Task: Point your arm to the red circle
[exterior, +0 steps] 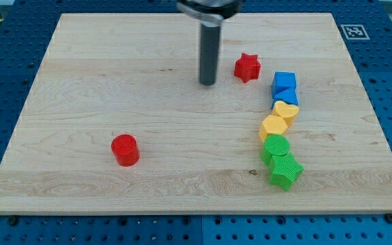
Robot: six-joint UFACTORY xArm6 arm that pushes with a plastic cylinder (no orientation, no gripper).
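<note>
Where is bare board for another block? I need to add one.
Free: the view's left, above the red circle, and the bottom middle between it and the green blocks. Crowded: the right column below the red star, near my tip.

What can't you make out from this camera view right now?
- Arm above the rod: cut off by the view's top edge; only the rod and my tip show.
- Blue blocks: pressed together, exact shapes unclear.
- Green blocks: overlapping, so the upper one's lower side is hidden.
- Marker at the view's top right: too small to read.
</note>
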